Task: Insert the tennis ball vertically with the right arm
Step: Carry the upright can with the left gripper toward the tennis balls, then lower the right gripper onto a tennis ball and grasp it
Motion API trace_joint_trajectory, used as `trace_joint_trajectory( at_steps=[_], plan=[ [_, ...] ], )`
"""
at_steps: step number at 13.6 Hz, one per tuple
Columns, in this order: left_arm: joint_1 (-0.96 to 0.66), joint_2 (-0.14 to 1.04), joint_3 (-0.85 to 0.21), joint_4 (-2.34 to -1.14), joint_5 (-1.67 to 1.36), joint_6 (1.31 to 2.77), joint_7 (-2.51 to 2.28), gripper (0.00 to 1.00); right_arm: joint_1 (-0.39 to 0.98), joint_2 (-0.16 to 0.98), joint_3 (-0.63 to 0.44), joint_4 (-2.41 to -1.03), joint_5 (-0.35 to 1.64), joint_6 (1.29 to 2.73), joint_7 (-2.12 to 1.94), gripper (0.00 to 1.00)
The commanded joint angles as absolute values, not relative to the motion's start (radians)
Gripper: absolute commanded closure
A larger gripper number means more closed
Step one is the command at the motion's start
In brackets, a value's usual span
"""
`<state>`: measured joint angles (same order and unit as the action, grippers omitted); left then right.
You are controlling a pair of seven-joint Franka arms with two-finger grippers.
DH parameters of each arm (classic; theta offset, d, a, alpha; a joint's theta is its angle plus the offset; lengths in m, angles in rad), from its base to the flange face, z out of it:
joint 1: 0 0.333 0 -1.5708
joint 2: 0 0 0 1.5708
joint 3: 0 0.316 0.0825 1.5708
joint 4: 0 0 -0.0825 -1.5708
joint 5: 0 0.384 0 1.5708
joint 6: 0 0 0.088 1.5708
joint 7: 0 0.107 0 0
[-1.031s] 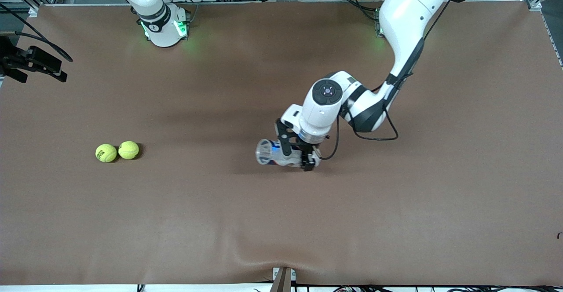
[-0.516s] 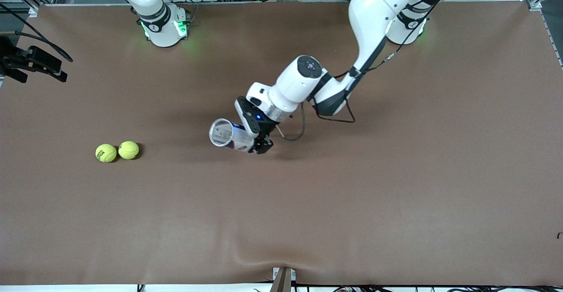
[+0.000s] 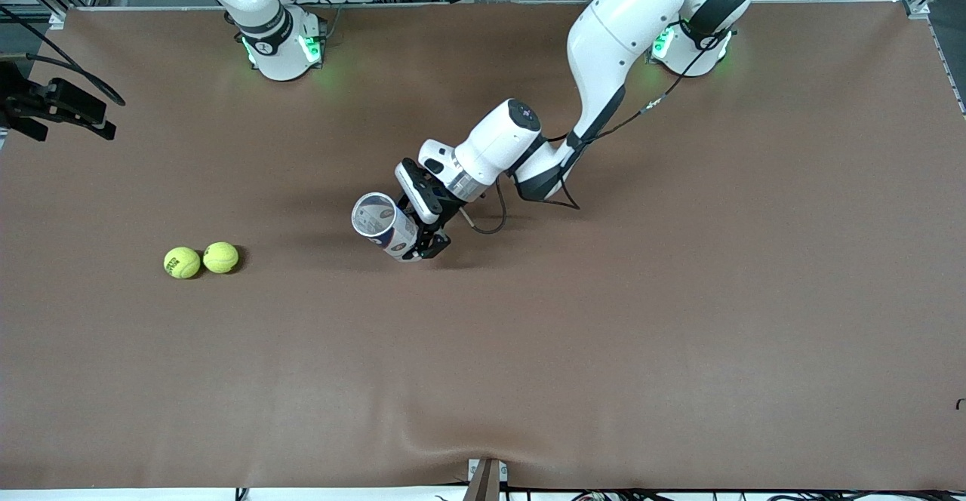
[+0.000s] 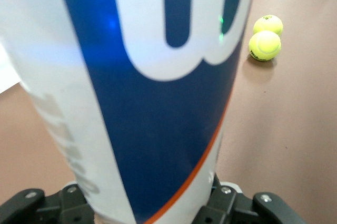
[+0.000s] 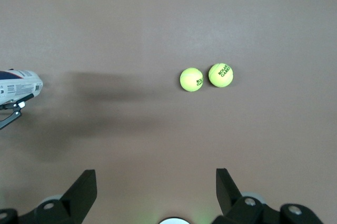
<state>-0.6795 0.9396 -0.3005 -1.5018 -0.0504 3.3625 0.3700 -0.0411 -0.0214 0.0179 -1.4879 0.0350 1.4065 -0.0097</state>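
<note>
Two yellow tennis balls (image 3: 182, 262) (image 3: 220, 257) lie a small gap apart toward the right arm's end of the table. In the right wrist view the balls (image 5: 191, 79) (image 5: 220, 75) show well below my right gripper (image 5: 156, 187), which hangs open and empty high over the table. My left gripper (image 3: 423, 241) is shut on a clear ball can (image 3: 381, 225) with a white and blue label, held tilted over the middle of the table, its open mouth up. That can (image 4: 147, 92) fills the left wrist view, with the balls (image 4: 268, 24) (image 4: 265, 45) past it. The can's end (image 5: 18, 84) shows at the edge of the right wrist view.
The brown mat (image 3: 604, 350) covers the whole table. My right gripper (image 3: 56, 109) sticks in at the edge by the right arm's end. The right arm's base (image 3: 279, 44) stands at the top edge, its hand at the left edge of the front view.
The left arm has carried the can toward the right arm's end of the table and tipped it more upright. The balls and the right arm have not moved.
</note>
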Motion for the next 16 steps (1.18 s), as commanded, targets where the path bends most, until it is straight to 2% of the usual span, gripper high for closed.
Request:
trace_joint_trajectory(
  at_steps=[1,4,7,9,10,14,16],
  plan=[
    [-0.701,1.012,-0.296,-1.480,-0.071,3.470,0.370,0.28,-0.049,-0.032,0.017,-1.493,0.049,1.400,0.003,0.00],
    [-0.706,1.077,-0.296,-1.480,-0.066,3.553,0.370,0.28,-0.049,-0.031,0.015,-1.491,0.049,1.399,0.003,0.00],
    [-0.707,1.089,-0.296,-1.480,-0.074,3.554,0.368,0.28,-0.057,-0.015,0.015,-1.491,0.035,1.405,-0.008,0.00],
    [-0.716,1.104,-0.296,-1.477,-0.075,3.554,0.368,0.27,-0.066,0.059,0.014,-1.477,0.025,1.408,-0.009,0.00],
    [-0.716,1.109,-0.296,-1.477,-0.078,3.554,0.368,0.27,-0.086,0.134,0.015,-1.468,0.025,1.404,-0.011,0.00],
    [-0.719,1.117,-0.296,-1.479,-0.092,3.556,0.368,0.27,-0.126,0.239,0.015,-1.454,-0.049,1.462,-0.015,0.00],
    [-0.718,1.117,-0.296,-1.480,-0.092,3.556,0.368,0.27,-0.126,0.265,0.015,-1.508,-0.026,1.532,0.046,0.00]
  ],
)
